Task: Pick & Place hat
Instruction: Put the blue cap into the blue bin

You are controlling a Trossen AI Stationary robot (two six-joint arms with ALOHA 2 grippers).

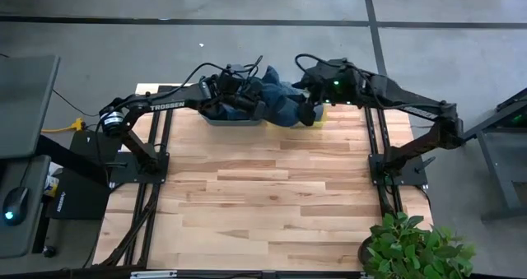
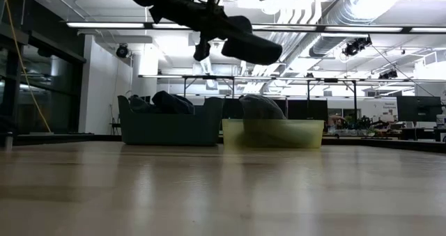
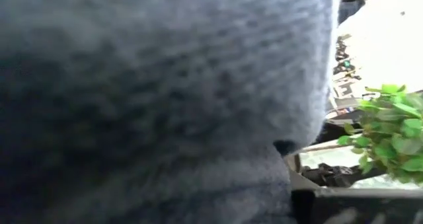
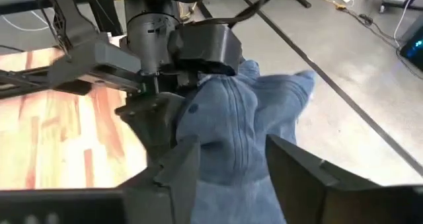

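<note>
Both tools meet at the table's (image 1: 272, 197) far edge. Blue hat (image 4: 238, 131) hangs in the air, clenched by my left tool (image 4: 162, 128); right tool (image 4: 231, 164) straddles it, fingers spread. Risk: fabric snags between arms, misses the teal bin (image 2: 273, 133).

hat (image 3: 152, 98) blurred, fills left wrist view; fingers hidden

Grey concrete floor (image 1: 247, 40) with dark seams, light wooden table (image 1: 263, 205), leafy potted plant (image 1: 416, 246) at its corner, exposed ceiling ducts (image 2: 327, 20), strip lights (image 2: 104, 24) overhead.
</note>
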